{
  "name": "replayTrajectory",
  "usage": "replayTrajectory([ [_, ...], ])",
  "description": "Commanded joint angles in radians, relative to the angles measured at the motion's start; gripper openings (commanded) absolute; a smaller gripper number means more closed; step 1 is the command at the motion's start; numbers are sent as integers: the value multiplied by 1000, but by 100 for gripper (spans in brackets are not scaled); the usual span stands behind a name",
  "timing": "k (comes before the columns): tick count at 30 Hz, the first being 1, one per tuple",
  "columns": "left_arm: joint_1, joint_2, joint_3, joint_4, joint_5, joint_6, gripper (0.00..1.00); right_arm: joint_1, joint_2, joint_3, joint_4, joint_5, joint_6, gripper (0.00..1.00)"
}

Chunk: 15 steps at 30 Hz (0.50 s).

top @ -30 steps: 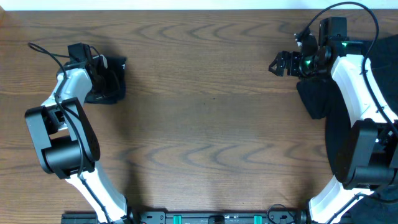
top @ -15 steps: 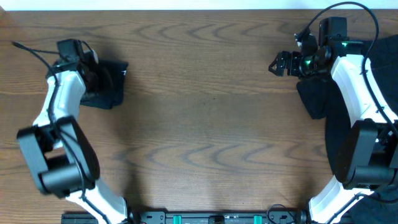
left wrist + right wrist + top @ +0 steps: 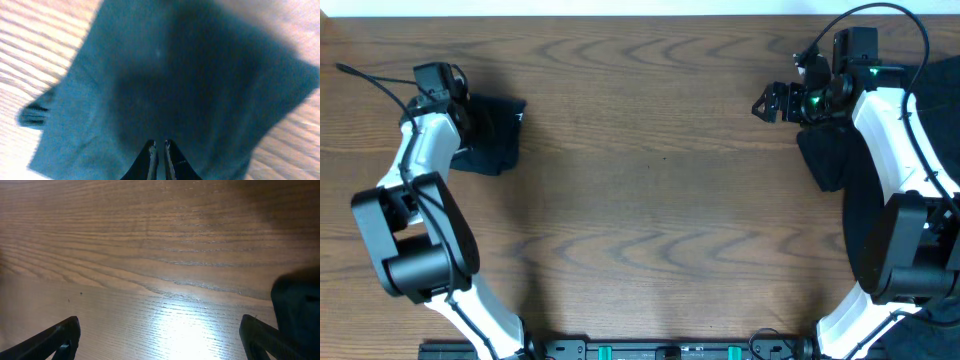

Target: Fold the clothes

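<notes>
The folded dark navy garment (image 3: 492, 138) lies at the far left of the wooden table (image 3: 650, 200), a small, roughly square bundle set slightly askew to the table edge. In the left wrist view it (image 3: 165, 85) fills most of the picture as soft, blurred teal-dark fabric, with a small flap sticking out at its left edge.

The left gripper (image 3: 472, 118) sits over the left part of this bundle. Its fingers (image 3: 151, 152) are brought together with only a sliver between the tips, a little above the cloth. Whether any fabric is caught between them cannot be told.

A heap of dark clothes (image 3: 832, 160) lies at the right edge of the table, partly under the right arm, well apart from the folded piece.

The right gripper (image 3: 772, 102) hovers at the far right, just left of that heap, with its jaws spread wide and nothing between them. Its wrist view shows bare, glossy wood grain between the two fingertips (image 3: 62, 337).
</notes>
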Motion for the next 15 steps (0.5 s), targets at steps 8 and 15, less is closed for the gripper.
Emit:
replayTrajectory([
  [8,6,45,-32,-19,2,-40,9,0,-9,13,-1,-3,-16,99],
  [15,5,45,-95,29,85,-40,9,0,-10,13,-1,-3,-16,99],
])
